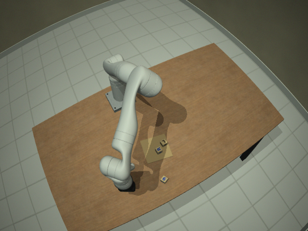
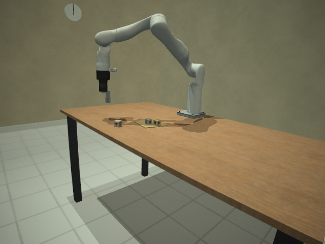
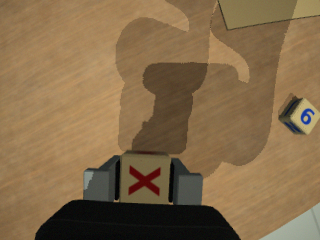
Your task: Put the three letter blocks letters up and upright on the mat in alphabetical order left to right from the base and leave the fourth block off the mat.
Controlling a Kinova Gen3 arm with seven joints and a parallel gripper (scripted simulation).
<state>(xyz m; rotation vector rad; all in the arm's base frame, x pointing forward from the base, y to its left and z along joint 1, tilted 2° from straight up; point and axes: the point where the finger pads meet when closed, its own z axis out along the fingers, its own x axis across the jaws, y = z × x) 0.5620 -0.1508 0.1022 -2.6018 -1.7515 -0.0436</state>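
Note:
My gripper (image 3: 145,172) is shut on a tan block with a red X (image 3: 144,179) on top and holds it well above the table, near the table's far-left corner in the side view (image 2: 107,98). In the overhead view the wrist (image 1: 125,186) hides the fingers and this block. The yellowish mat (image 1: 154,149) lies flat on the table. On it stand a block with a blue R (image 1: 159,150) and a block whose top mark looks like an I (image 1: 163,142), close together. A block with a blue 6 (image 1: 164,179) lies on the bare wood, off the mat.
The robot's base (image 1: 116,99) stands at the table's back edge. The table's near edge (image 3: 287,236) runs close to the gripper and the 6 block (image 3: 299,115).

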